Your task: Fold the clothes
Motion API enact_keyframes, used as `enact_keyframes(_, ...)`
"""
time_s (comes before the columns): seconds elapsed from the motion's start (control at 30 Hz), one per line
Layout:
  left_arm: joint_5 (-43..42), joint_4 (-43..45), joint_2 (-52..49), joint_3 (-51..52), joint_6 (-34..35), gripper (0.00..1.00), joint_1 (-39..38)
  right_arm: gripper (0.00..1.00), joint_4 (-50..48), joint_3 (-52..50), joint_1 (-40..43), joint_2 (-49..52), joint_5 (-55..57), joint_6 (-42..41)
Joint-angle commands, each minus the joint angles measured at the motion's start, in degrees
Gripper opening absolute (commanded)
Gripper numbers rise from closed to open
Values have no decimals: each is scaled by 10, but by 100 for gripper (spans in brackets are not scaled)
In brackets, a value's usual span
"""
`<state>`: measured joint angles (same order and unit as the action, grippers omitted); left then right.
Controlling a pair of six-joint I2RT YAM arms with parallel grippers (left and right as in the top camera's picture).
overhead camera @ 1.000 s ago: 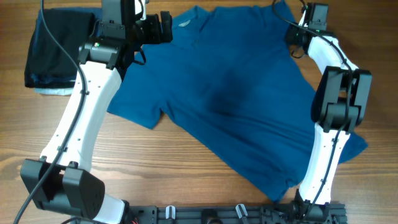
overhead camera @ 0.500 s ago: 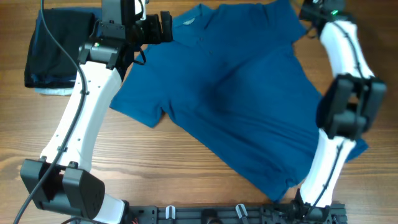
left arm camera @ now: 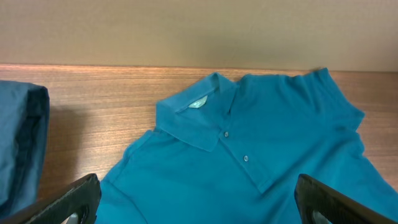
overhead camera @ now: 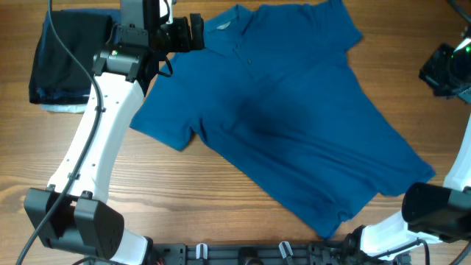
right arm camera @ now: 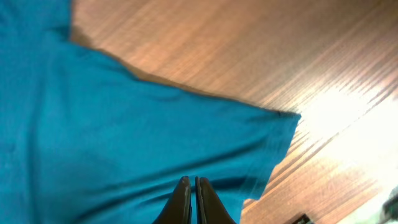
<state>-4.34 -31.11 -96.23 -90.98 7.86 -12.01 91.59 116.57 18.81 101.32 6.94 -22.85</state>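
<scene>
The medium-blue polo shirt (overhead camera: 294, 125) lies spread face up on the wooden table, collar and button placket at the far side and hem toward the near right. My left gripper (overhead camera: 193, 31) hovers beside the collar at the shirt's far left shoulder. Its fingers are wide open and empty, with the shirt (left arm camera: 249, 168) under them in the left wrist view (left arm camera: 196, 208). My right gripper (overhead camera: 441, 70) is off the shirt at the table's right edge. In the right wrist view its fingers (right arm camera: 191, 186) are pressed together with nothing between them, above a corner of the shirt (right arm camera: 124, 137).
Folded dark navy garments (overhead camera: 66, 55) with a pale edge lie at the far left corner, also in the left wrist view (left arm camera: 18, 149). Bare wood (overhead camera: 184, 206) shows in front of the shirt and to its right (right arm camera: 323, 74).
My right arm has swung from the shirt's far right sleeve out to the table's right edge, uncovering the shirt's right side. The left arm has not moved; the shirt has shifted slightly, its far right sleeve now reaching further right.
</scene>
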Motion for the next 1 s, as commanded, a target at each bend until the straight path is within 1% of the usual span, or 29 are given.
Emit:
enact_keyframes(0.0, 1, 1, -3, 2, 3, 100, 2, 4, -3, -88, 31, 8, -10, -28)
enact_keyframes(0.17, 1, 1, -3, 2, 3, 100, 2, 4, -64, -230, 70, 8, -45, -29)
enact_keyframes(0.3, 1, 1, -3, 2, 3, 100, 2, 4, -106, -352, 112, 8, -45, -60)
enact_keyframes(0.47, 1, 1, -3, 2, 3, 100, 2, 4, -223, -472, 151, 8, -60, -73)
enact_keyframes(0.57, 1, 1, -3, 2, 3, 100, 2, 4, -282, -500, 158, 10, -55, -73)
enact_keyframes(0.8, 1, 1, -3, 2, 3, 100, 2, 4, -334, -517, 162, 36, -29, -75)
enact_keyframes(0.97, 1, 1, -3, 2, 3, 100, 2, 4, -367, -525, 162, 80, -7, -89)
